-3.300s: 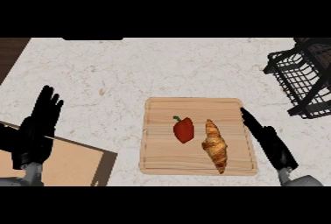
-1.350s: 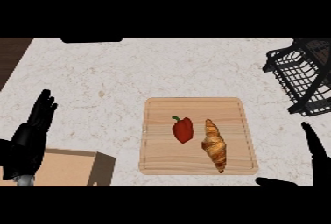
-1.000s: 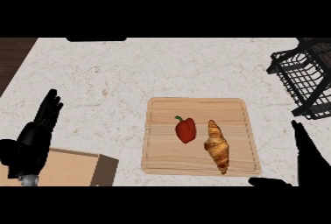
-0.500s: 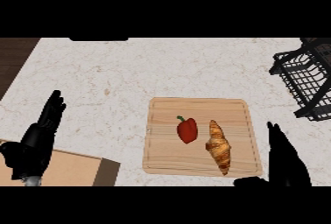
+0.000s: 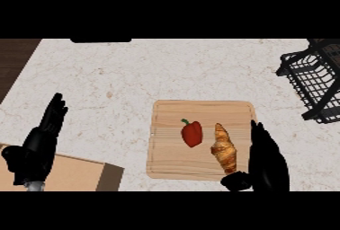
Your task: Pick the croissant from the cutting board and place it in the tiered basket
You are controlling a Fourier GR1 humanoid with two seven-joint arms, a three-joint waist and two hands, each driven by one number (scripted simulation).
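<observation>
A wooden board lies on the pale speckled bench, a little right of the middle. On it lie two things side by side: a red pepper with its stem toward the far side, and just to its right the croissant, lying lengthwise with one tip pointing away and the other near the board's near edge. The pepper and croissant sit close together but do not seem to touch.

The right robot hand is over the board's right edge, just beside the croissant, fingers straight and held together, pointing away, with the thumb jutting out to the left near the croissant's near tip. It holds nothing.

The left robot hand shows at the view's left, well apart from the board, fingers straight and pointing up, resting. Below it lies a light brown box at the lower left edge.

The black wire basket stands at the upper right, partly cut off by the view's edge, well apart from the board. A strip of dark wood shows at the upper left corner.
</observation>
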